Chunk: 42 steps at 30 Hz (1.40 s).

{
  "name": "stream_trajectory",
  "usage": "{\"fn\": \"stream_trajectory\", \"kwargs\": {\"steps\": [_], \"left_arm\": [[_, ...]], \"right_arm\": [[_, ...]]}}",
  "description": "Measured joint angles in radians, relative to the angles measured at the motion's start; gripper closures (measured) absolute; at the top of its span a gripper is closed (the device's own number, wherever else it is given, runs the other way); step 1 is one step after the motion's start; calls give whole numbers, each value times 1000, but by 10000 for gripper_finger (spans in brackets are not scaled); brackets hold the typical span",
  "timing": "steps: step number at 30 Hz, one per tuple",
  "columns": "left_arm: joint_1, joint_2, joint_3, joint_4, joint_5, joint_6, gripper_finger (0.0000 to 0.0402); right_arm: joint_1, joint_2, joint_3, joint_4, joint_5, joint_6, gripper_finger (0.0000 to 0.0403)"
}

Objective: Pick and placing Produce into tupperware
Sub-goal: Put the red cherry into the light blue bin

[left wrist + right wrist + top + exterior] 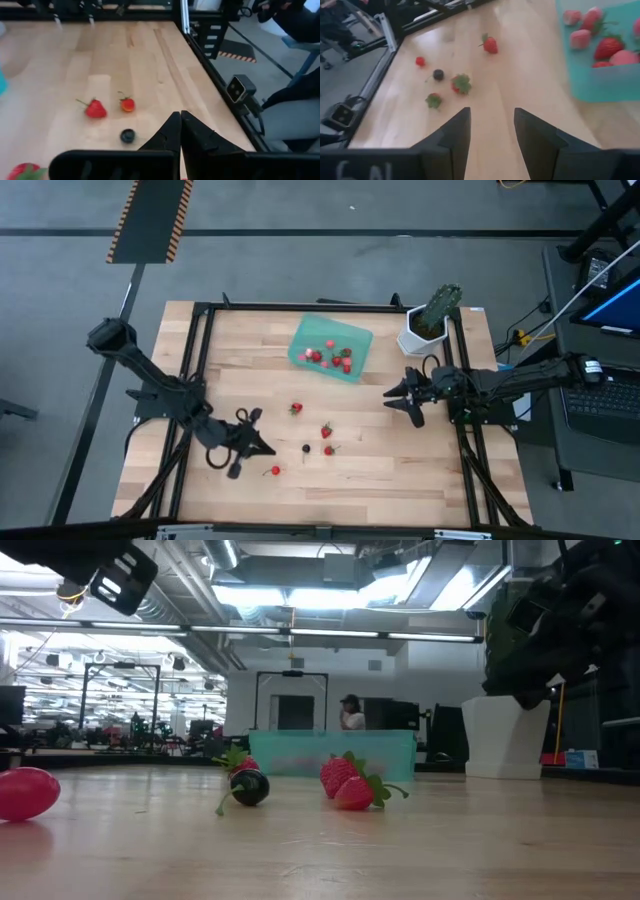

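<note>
approx half done: several berries (329, 356) in tupperware (357, 338), five left on counter (400, 470); left jaws (262, 446) clenched empty, right jaws (392, 394) released.

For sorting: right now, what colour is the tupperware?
Translucent teal-green tupperware; clearest in right wrist view.

Light came evenly from overhead, leaving the pale wooden surface (390, 470) bright with only faint, soft shadows. In the low view, ceiling strip lights (300, 595) glared white and washed out the room behind, while the near red berry (25, 792) at the surface's edge was out of focus. In the right wrist view, the tupperware (600, 80) was blurred.
</note>
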Motion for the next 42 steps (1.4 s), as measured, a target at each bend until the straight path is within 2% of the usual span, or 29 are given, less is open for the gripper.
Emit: {"fn": "stream_trajectory", "kwargs": {"steps": [5, 15, 20, 25, 32, 42], "left_arm": [[-20, 107, 104, -76, -7, -32, 399], [-71, 244, 324, -431, -15, -218, 400], [-66, 297, 380, -539, 34, -332, 397], [-39, 360, 435, -627, 130, -405, 400], [4, 459, 522, -852, 233, -492, 400], [41, 493, 530, -856, 270, -435, 384]], "right_arm": [[46, 0, 0, 0, 2, 39, 249], [96, 0, 0, 0, 3, 60, 249], [96, 0, 0, -1, 3, 60, 249], [96, 0, 0, -1, 9, 61, 249], [96, 0, 0, -2, 15, 60, 249], [96, 0, 0, -8, 14, 58, 249]]}}
